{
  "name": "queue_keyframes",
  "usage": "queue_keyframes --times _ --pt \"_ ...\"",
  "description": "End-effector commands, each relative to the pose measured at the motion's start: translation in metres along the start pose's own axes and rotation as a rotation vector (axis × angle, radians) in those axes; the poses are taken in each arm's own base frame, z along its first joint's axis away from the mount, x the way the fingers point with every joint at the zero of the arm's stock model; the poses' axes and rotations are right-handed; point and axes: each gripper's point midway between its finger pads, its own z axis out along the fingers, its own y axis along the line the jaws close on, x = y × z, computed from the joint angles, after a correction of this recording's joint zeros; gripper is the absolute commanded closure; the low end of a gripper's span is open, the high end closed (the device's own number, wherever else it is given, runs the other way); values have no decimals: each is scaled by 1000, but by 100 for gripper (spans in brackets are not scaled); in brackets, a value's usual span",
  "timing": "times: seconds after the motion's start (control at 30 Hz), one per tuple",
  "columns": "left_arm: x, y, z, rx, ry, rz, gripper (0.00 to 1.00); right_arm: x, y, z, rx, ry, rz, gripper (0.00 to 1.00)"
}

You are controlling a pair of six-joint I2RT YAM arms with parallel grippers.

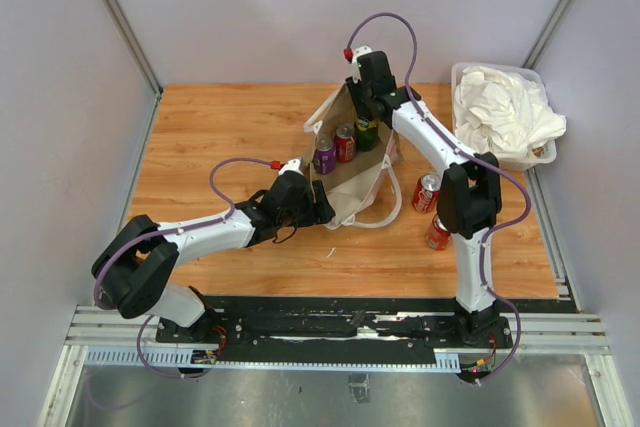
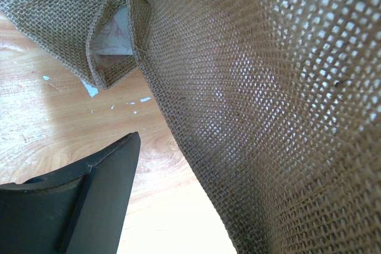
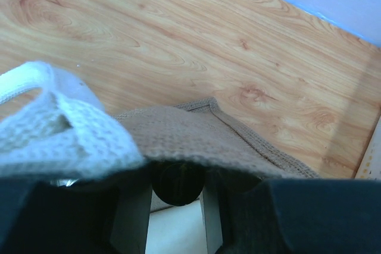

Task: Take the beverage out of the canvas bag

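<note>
On the wood table [image 1: 220, 127], left hand [image 1: 318, 209] meets the canvas bag [image 1: 358, 189] edge, right hand is at the bag's edge too, its grip unclear.

Three drinks [image 1: 345, 143] sit in the canvas bag [image 1: 352, 202], two cans [image 1: 426, 192] just right of it, before the bin [image 1: 462, 72].
</note>
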Motion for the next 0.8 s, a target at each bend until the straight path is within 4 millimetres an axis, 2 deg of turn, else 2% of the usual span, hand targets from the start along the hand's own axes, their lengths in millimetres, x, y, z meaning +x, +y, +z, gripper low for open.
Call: queue_keyframes --times 0.0,0.2,0.3,0.33,0.43,0.53,0.67,0.77 --pt "16 17 4 -60 48 37 23 -87 -31 -64 36 -245 -40 99" --pt "13 13 4 -51 44 36 23 -130 -25 -127 -13 -368 -32 100" --pt "12 11 4 -48 41 38 23 -146 -17 -162 -42 -427 -35 100" --pt "11 11 4 -46 39 37 23 -153 -16 -179 -50 -455 -33 99" --pt "9 8 3 -40 36 36 23 -161 -10 -215 -73 -495 -32 100" --pt "7 7 2 -37 29 34 23 -158 -3 -255 -92 -519 -40 100" --pt "6 8 0 -39 22 34 23 -132 0 -297 -79 -521 -43 100" --pt "5 9 0 -43 16 32 23 -103 -13 -330 -57 -515 6 99"
